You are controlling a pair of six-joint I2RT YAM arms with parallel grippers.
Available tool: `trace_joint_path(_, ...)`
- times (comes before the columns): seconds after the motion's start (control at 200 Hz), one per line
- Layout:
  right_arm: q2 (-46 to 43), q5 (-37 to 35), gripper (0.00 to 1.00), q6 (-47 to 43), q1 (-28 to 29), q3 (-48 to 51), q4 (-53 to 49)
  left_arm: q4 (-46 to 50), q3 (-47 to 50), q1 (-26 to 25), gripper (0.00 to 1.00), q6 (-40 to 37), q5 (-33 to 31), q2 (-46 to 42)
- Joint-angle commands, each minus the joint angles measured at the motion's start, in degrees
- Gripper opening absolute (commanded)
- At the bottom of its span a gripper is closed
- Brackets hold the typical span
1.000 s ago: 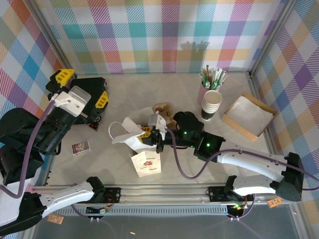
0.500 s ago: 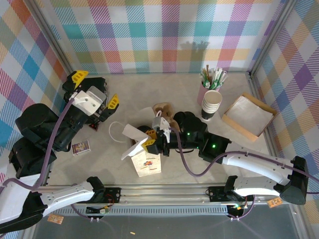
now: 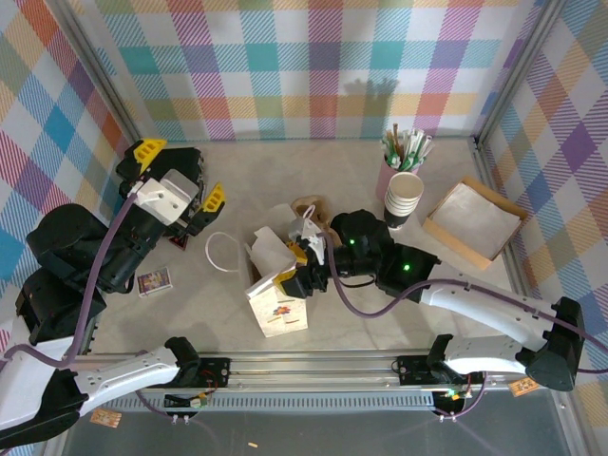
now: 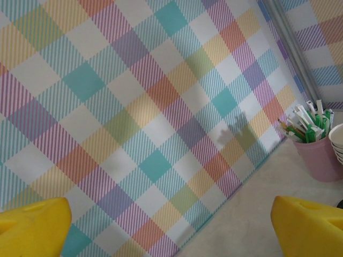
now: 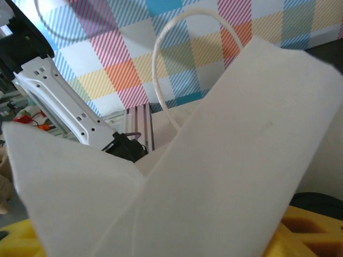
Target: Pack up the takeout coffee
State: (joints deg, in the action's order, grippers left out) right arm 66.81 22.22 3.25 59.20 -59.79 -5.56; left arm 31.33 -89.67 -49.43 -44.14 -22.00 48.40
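Top external: right claw (image 3: 292,264) at paper bag (image 3: 274,302); coffee hidden.

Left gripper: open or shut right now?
Open. The left gripper has its yellow fingertips at opposite edges of its wrist view, with plaid wall and table visible between them.

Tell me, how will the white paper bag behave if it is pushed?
Probably floppy: the paper bag has thin, bent walls. Likely light and easy to tip or slide, being only paper. Its thin handle looks stiff.
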Motion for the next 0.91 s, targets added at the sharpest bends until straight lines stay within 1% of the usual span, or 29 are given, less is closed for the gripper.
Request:
trace_joint_path(0.0,-1.29,2.08,0.74,-5.39,-0.36,-4.55,-6.84,-1.27,0.93,-0.58,0.96,0.55,0.04,-0.46)
trace_joint_path(0.075,-1.11,1.32,0.74,-8.36,-0.4,-6.53,-9.26,-1.7,1.79,-0.59,0.96,0.39,0.41,-0.38)
trace_joint_path(0.1,-0.82,1.17,0.72,-9.35,-0.42,-7.1,-9.83,-1.94,2.07,-0.57,0.96,0.24,0.46,-0.34)
trace_joint_path(0.135,-0.24,1.48,0.67,-10.74,-0.62,-7.83,-10.59,-2.04,2.25,-0.59,0.96,-0.01,0.65,-0.22)
trace_joint_path(0.2,1.47,3.1,0.56,-12.21,-0.97,-9.91,-13.85,-2.22,2.39,-0.58,0.97,-0.07,1.13,0.18)
trace_joint_path(0.29,3.2,4.73,0.43,-13.97,-1.53,-12.35,-19.96,-2.11,2.6,-0.58,0.97,0.23,1.55,0.36)
trace_joint_path(0.335,3.33,4.7,0.32,-14.87,-1.63,-13.04,-22.42,-2.15,2.93,-0.62,0.97,0.29,1.55,0.36)
trace_joint_path(0.395,3.13,3.15,0.14,-15.87,-1.65,-13.59,-24.5,-2.3,3.33,-0.58,0.97,0.28,1.41,0.3)
trace_joint_path(0.42,2.99,1.82,0.09,-15.9,-1.64,-13.8,-24.92,-2.52,3.59,-0.55,0.97,0.36,1.18,0.22)
trace_joint_path(0.435,2.95,1.07,0.08,-15.97,-1.75,-13.86,-25.13,-2.77,3.74,-0.58,0.97,0.37,1.09,0.27)
trace_joint_path(0.485,2.94,-0.38,0.08,-16.35,-2.1,-14.36,-26.11,-3.42,4.29,-0.58,0.97,0.36,0.79,0.12)
trace_joint_path(0.545,3.65,0.64,0.08,-17.26,-3.03,-15.82,-28.87,-3.91,4.81,-0.62,0.97,0.28,0.52,0.0)
trace_joint_path(0.605,5.36,1.77,0.15,-18.64,-3.75,-17.64,-32.19,-3.93,5.19,-0.55,0.97,0.28,0.3,-0.11)
trace_joint_path(0.69,8.39,2.29,0.18,-20.78,-3.96,-20.48,-35.81,-3.82,5.97,-0.53,0.97,0.32,0.07,-0.33)
trace_joint_path(0.76,10.58,3.51,0.27,-22.24,-3.9,-22.61,-37.44,-3.89,6.56,-0.54,0.98,0.73,0.07,-0.58)
trace_joint_path(0.8,11.72,4.4,0.36,-22.71,-3.91,-24.02,-38.41,-4.14,6.7,-0.58,0.97,1.11,0.24,-0.68)
trace_joint_path(0.82,12.22,4.79,0.44,-22.97,-3.9,-24.8,-38.81,-4.24,6.83,-0.51,0.97,1.3,0.28,-0.76)
trace_joint_path(0.835,12.55,5.03,0.47,-23.2,-3.91,-25.37,-39.13,-4.47,6.87,-0.63,0.98,1.42,0.28,-0.79)
trace_joint_path(0.9,13.25,5.58,0.51,-23.67,-3.91,-27.29,-39.85,-4.89,6.72,-0.59,0.97,1.62,0.46,-0.68)
